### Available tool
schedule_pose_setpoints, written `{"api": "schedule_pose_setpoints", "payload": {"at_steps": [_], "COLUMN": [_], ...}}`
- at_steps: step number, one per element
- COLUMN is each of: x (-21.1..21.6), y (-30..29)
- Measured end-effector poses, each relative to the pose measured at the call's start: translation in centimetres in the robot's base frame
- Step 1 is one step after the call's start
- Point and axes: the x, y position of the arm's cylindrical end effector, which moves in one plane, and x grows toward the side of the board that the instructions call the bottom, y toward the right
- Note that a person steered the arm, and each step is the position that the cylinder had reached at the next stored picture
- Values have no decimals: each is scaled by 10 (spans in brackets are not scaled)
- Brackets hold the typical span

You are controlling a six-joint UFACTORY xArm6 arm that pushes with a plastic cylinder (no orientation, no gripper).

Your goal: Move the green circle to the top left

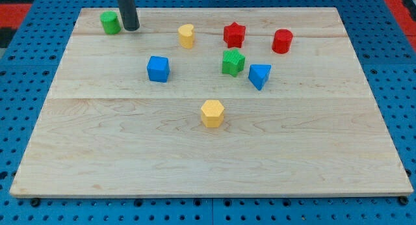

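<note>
My tip [131,28] stood on the board in the upper left of the frame, just to the right of the green circle [110,22], very close or touching; I could not tell which. The rod was a plain dark cylinder, matte, entering from the view's top edge. It carried no jaws, so there was nothing to stand apart or together.

The green circle, a short round block, sat near the board's top left corner.

Outward along the top band: a yellow block [186,36], rounded, its exact shape unclear; a red star [234,34]; a red cylinder [282,41] furthest to the view's right. Below the red star stood a green star-like block [233,62], and just beside it on the right a blue wedge-like block [259,75], the two close but seemingly apart. A blue cube [158,68] lay left of centre. A yellow hexagonal block [212,112] sat alone near the middle, well apart from the rest.

The blocks looked like solid, smooth-faced plastic in flat colours.

The board [305,153] was pale wood, made of long planks with seams running left to right and fine grain showing. It rested on a blue perforated base [19,62] with regular rows of holes. Red patches [13,10] showed at the upper corners of the frame.
</note>
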Motion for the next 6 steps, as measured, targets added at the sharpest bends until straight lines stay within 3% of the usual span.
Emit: {"api": "schedule_pose_setpoints", "payload": {"at_steps": [2,3,4,5,6], "x": [-4,-11,-11,23,59], "y": [-66,-72,-72,-59,-4]}}
